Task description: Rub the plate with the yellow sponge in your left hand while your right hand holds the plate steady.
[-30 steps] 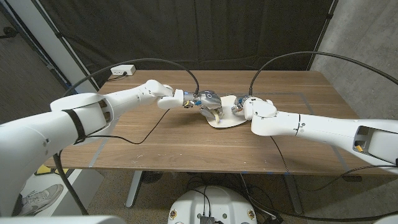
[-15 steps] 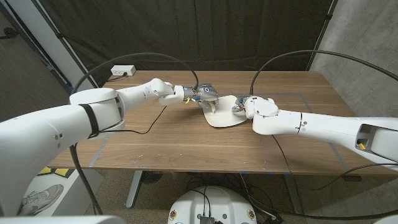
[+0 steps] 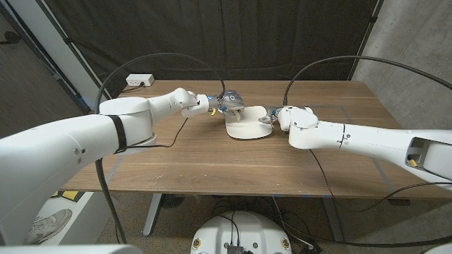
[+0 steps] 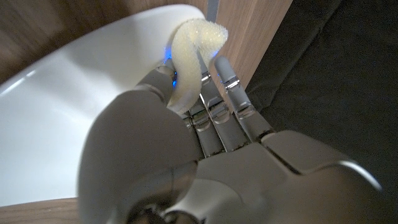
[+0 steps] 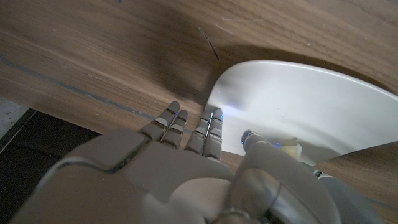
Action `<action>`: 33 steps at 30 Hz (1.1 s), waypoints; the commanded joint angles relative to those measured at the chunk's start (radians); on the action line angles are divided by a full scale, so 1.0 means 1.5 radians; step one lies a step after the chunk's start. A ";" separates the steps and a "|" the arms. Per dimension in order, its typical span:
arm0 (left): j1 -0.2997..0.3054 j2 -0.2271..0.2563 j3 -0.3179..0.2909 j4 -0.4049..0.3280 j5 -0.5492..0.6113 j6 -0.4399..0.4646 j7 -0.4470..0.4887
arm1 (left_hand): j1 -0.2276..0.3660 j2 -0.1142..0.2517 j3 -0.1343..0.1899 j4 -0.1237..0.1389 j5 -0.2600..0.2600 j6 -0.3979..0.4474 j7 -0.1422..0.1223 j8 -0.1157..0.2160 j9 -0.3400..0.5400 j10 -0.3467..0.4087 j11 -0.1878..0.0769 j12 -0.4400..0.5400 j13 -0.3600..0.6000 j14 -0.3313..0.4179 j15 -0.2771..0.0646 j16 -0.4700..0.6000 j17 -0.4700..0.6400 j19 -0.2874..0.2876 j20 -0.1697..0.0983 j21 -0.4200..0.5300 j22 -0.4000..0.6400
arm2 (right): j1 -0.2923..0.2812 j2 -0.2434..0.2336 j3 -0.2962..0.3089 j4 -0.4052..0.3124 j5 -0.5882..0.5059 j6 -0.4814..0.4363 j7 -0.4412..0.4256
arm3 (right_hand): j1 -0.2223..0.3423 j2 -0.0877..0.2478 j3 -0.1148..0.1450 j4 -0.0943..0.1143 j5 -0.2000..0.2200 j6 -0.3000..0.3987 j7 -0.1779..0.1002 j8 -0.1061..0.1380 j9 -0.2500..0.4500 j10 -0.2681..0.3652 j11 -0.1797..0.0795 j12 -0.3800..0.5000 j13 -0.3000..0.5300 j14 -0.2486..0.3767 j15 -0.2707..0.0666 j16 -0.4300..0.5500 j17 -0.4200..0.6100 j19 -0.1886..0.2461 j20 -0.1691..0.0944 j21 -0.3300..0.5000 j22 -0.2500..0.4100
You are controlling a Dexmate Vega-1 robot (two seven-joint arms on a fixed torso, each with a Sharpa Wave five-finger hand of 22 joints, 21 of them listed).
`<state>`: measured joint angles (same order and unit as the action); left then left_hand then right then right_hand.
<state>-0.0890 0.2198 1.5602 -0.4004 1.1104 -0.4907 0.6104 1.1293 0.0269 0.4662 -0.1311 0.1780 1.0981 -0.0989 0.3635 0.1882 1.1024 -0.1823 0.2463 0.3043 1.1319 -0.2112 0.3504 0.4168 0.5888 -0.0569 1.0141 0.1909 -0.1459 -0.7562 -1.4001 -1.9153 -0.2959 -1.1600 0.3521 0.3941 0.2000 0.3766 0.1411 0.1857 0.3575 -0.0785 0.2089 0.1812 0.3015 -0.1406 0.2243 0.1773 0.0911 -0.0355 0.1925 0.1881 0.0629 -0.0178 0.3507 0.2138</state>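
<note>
Glossy white plate (image 4: 74,106), porous sponge (image 4: 189,53), wood-grain table (image 3: 212,159)

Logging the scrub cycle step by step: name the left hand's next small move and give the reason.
Probably a short stroke of the yellow sponge back across the plate toward its middle. The left hand holds the sponge at the plate's rim, with most of the white surface beyond it, while the right hand rests open against the opposite edge, so the plate looks braced for it.

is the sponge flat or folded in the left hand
Folded. In the left wrist view the yellow sponge curls over on itself, pinched in the left hand above the white plate.
</note>
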 commanded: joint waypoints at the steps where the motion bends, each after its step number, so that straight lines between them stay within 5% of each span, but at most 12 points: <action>1: -0.012 0.006 0.064 -0.020 -0.046 -0.074 0.053 | 0.005 0.001 -0.001 0.001 0.002 0.011 -0.007 -0.001 0.003 0.002 -0.007 -0.002 0.003 0.000 -0.018 -0.003 0.000 -0.003 -0.078 0.003 -0.001 | 0.043 0.032 -0.061 0.028 -0.026 -0.042 0.048 | 0.053 -0.003 0.043 -0.044 0.004 -0.006 -0.004 -0.009 0.001 -0.008 -0.006 -0.009 0.001 -0.004 -0.022 -0.005 -0.008 -0.002 0.002 -0.002 -0.002; 4: -0.014 0.021 0.063 -0.046 -0.047 -0.088 0.055 | 0.005 0.002 -0.001 0.001 0.002 0.012 -0.007 -0.001 0.003 0.002 -0.007 -0.003 0.004 0.000 -0.017 -0.004 0.001 -0.004 -0.078 0.004 -0.001 | 0.053 0.036 -0.072 0.031 -0.022 -0.049 0.054 | 0.084 -0.002 0.064 -0.070 0.004 -0.013 -0.009 -0.011 0.001 -0.014 -0.012 -0.014 0.001 -0.007 -0.023 -0.007 -0.009 -0.008 0.002 -0.004 -0.003; 7: -0.012 0.034 0.055 -0.067 -0.054 -0.100 0.047 | 0.005 0.002 -0.001 0.001 0.002 0.013 -0.007 -0.001 0.003 0.002 -0.007 -0.003 0.004 0.001 -0.017 -0.004 0.001 -0.004 -0.078 0.004 -0.001 | 0.062 0.036 -0.072 0.034 -0.007 -0.040 0.063 | 0.092 0.002 0.072 -0.073 0.003 -0.023 -0.015 -0.015 0.001 -0.020 -0.018 -0.016 0.001 -0.015 -0.024 -0.008 -0.007 -0.015 0.000 -0.006 -0.003; 11: -0.010 0.053 0.044 -0.101 -0.055 -0.111 0.035 | 0.005 0.002 -0.001 0.001 0.002 0.013 -0.007 -0.002 0.003 0.002 -0.007 -0.004 0.004 0.000 -0.018 -0.005 0.001 -0.005 -0.078 0.005 -0.001 | 0.081 0.046 -0.093 0.044 -0.003 -0.048 0.077 | 0.067 0.004 0.069 -0.038 -0.003 -0.025 -0.018 -0.015 0.003 -0.024 -0.020 -0.017 0.002 -0.025 -0.024 -0.002 0.003 -0.031 0.000 -0.010 0.000; 16: -0.002 0.079 0.026 -0.150 -0.057 -0.129 0.011 | 0.005 0.002 -0.001 0.002 0.002 0.013 -0.006 -0.003 0.004 0.003 -0.007 -0.004 0.004 0.000 -0.017 -0.006 0.002 -0.005 -0.078 0.006 -0.001 | 0.095 0.049 -0.109 0.049 0.008 -0.059 0.078 | 0.053 0.005 0.069 -0.018 -0.005 -0.033 -0.017 -0.017 0.003 -0.035 -0.020 -0.020 0.002 -0.037 -0.021 -0.002 0.007 -0.047 0.002 -0.014 0.002; 33: 0.029 0.135 -0.059 -0.257 -0.046 -0.194 -0.040 | 0.006 0.003 -0.002 0.002 0.003 0.017 -0.003 -0.004 0.004 0.006 -0.008 -0.005 0.006 0.004 -0.017 -0.007 0.004 -0.005 -0.076 0.010 -0.001 | 0.113 0.046 -0.124 0.048 0.050 -0.062 0.049 | 0.047 0.003 0.070 -0.011 -0.005 -0.038 -0.015 -0.018 0.003 -0.038 -0.019 -0.020 0.002 -0.040 -0.021 0.000 0.007 -0.049 0.002 -0.014 0.002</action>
<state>-0.0729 0.3734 1.5517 -0.6894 1.0264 -0.7414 0.5868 1.1319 0.0295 0.4633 -0.1282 0.1780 1.1017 -0.0953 0.3493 0.1885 1.1025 -0.1818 0.2392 0.3093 1.1303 -0.2121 0.3434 0.4205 0.5855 -0.0533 1.0219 0.1859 0.0033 -0.6888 -1.5682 -1.8497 -0.2606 -1.2460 0.4469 0.4704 0.2033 0.4820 0.1193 0.1812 0.3017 -0.1020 0.1832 0.1839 0.2416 -0.1749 0.1862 0.1772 0.0429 -0.0338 0.1853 0.1980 -0.0010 -0.0107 0.3359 0.2119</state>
